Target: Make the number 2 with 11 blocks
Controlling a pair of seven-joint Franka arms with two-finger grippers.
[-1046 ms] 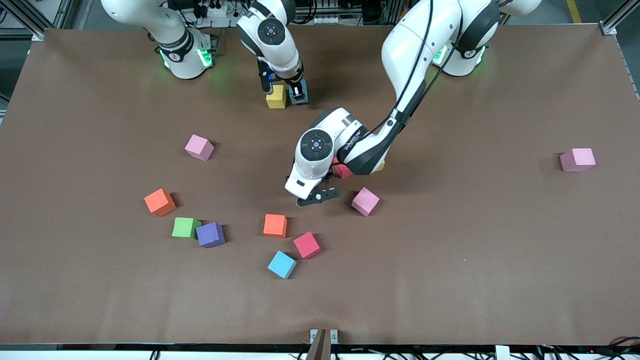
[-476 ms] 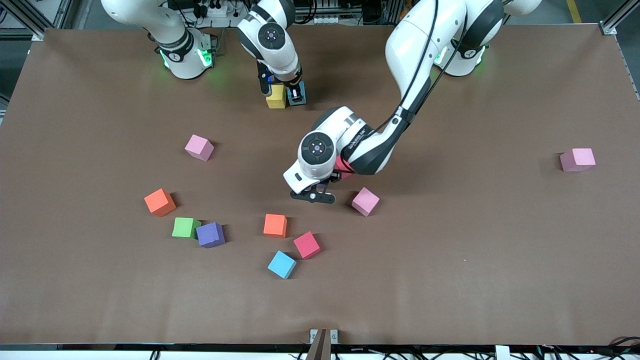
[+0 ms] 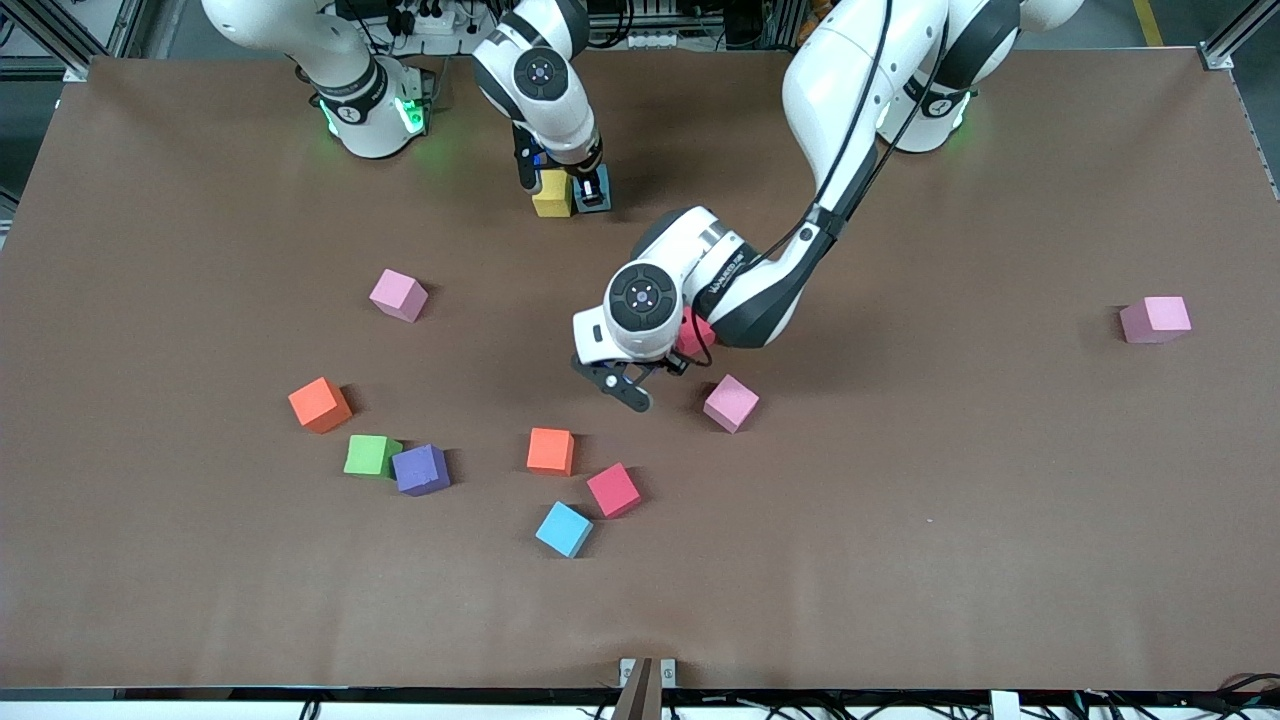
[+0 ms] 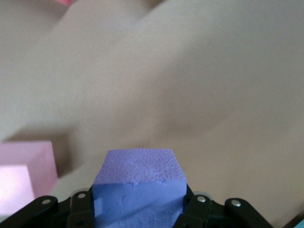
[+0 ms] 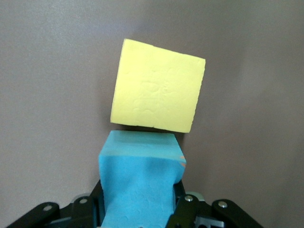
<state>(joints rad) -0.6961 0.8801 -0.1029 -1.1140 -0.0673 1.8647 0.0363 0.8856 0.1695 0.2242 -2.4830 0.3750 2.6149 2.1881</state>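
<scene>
the number 2 is barely begun: no row or column of the digit can be made out on the tabletop (image 3: 900, 560) yet. near the edge where the arms are mounted, the right gripper (image 3: 568, 190) has its jaws closed on a light blue block (image 5: 140, 178), set touching a yellow block (image 3: 551, 194), so at most two cubes sit together there. the left gripper (image 3: 630, 385), over the middle of the tabletop, has its jaws closed on a purple block (image 4: 137, 187) that is not yet placed, just beside a pink block (image 3: 731, 403); a red block (image 3: 697, 333) lies partly hidden under that arm. the rest lie scattered and apart from the start: another pink block (image 3: 399, 295), an orange block (image 3: 320, 404), a green block (image 3: 371, 455) touching a second purple block (image 3: 420, 469), a second orange block (image 3: 550, 451), a second red block (image 3: 613, 490), a second light blue block (image 3: 564, 529), and a third pink block (image 3: 1155, 319) well off toward the left arm's end. by my judgement nearly all the placing is left.
</scene>
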